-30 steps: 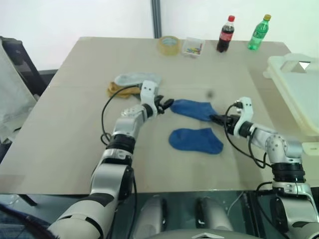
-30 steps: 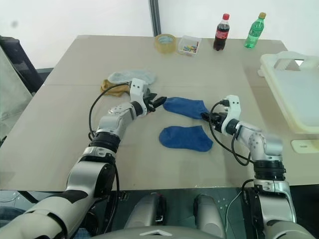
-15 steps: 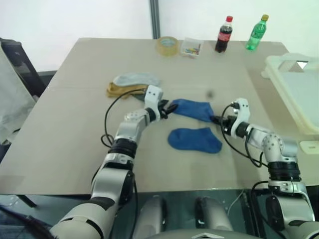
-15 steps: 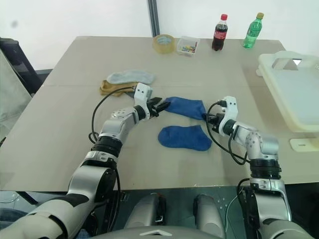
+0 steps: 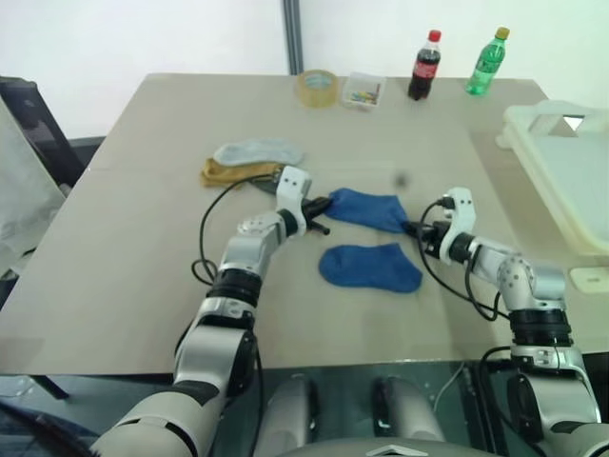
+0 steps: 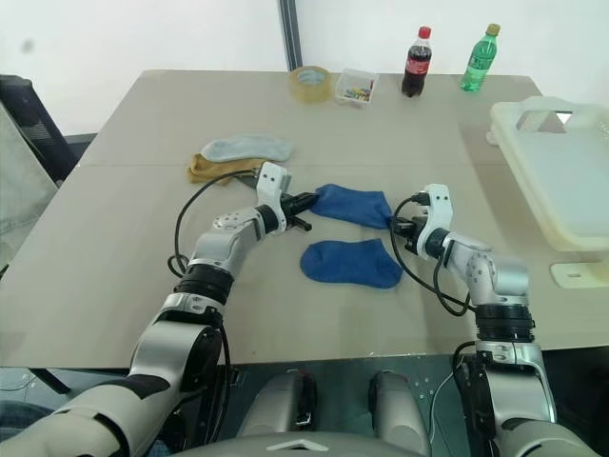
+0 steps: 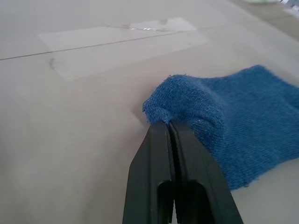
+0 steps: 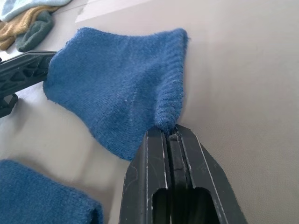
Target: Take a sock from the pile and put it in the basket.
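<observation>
Blue cloth is pinched at both ends: one blue sock (image 5: 369,209) lies stretched across the middle of the tan table (image 5: 124,248), and each arm has hold of it. The left gripper (image 5: 320,206) is clamped tight on the sock's rounded end, its two black fingers (image 7: 163,182) pressed together with a fold of fabric caught between their tips. The right gripper (image 5: 416,229) is closed in the same way on the ribbed cuff at the other end, fingers (image 8: 161,182) squeezed flat on the knit. The sock sits low between them, close to the tabletop.

Just in front of it, nearer the robot, a second blue sock (image 5: 370,268) lies flat and untouched. The rest of the pile (image 5: 249,162) sits on the table behind the left gripper: a pale grey sock (image 5: 257,150) on the far side, a mustard yellow one (image 5: 228,172) touching it on the near side, and a dark green one (image 8: 32,33) tucked against the yellow.

The basket (image 5: 561,171), a cream-white tub with a thick rim and a handle cut-out, stands at the table's right edge, well apart from the held sock.

Along the far edge of the table stand a roll of tape (image 5: 318,87), a small clear box (image 5: 364,90), a cola bottle (image 5: 422,66) and a green bottle (image 5: 484,61)
</observation>
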